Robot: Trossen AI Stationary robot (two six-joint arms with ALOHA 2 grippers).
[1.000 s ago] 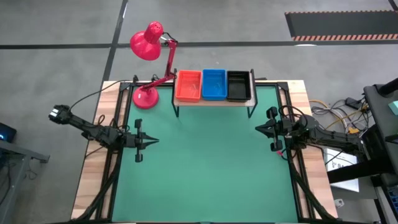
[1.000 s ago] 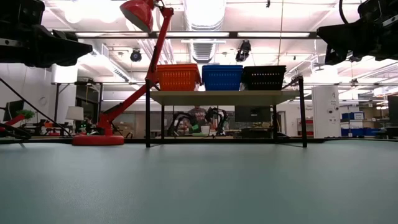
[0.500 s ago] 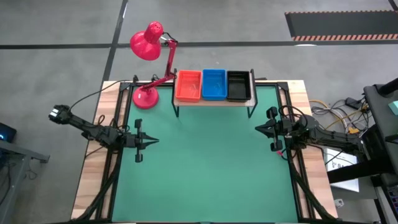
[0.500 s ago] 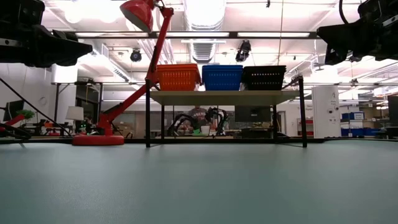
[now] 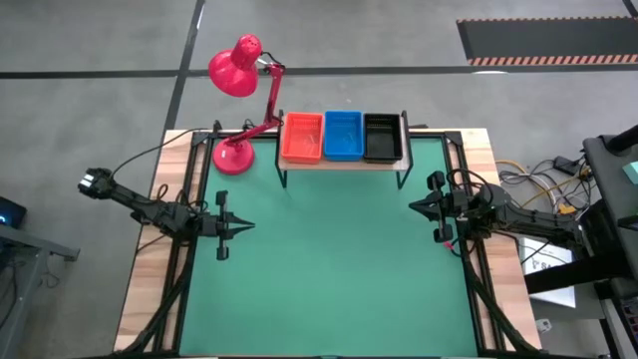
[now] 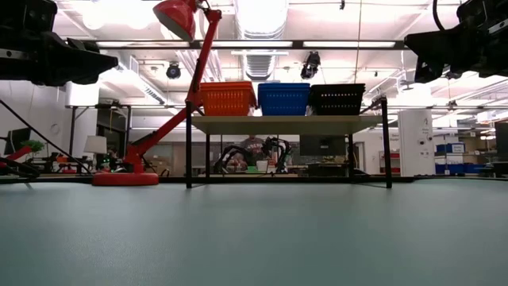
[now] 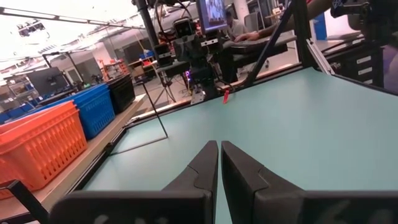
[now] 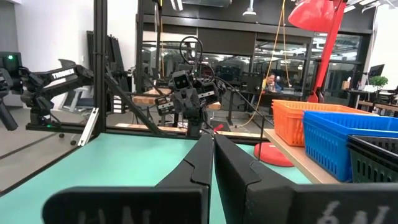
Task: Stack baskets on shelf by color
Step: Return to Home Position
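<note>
On the light-wood shelf (image 5: 344, 164) at the table's far edge sit three basket stacks side by side: orange-red (image 5: 301, 138), blue (image 5: 343, 136) and black (image 5: 383, 138). The low view shows them in the same order, orange-red (image 6: 228, 98), blue (image 6: 283, 98), black (image 6: 336, 98), on the shelf (image 6: 286, 124). My left gripper (image 5: 249, 225) hovers over the table's left part, shut and holding nothing. My right gripper (image 5: 413, 206) hovers over the right part, shut, holding nothing. Both sets of shut fingers, left (image 7: 219, 163) and right (image 8: 211, 155), show in their wrist views.
A red desk lamp stands with its base (image 5: 233, 156) at the table's far left corner, its head (image 5: 234, 70) beyond the edge. The green table top (image 5: 329, 269) between the arms is bare. Cables and equipment (image 5: 543, 199) lie past the table's right edge.
</note>
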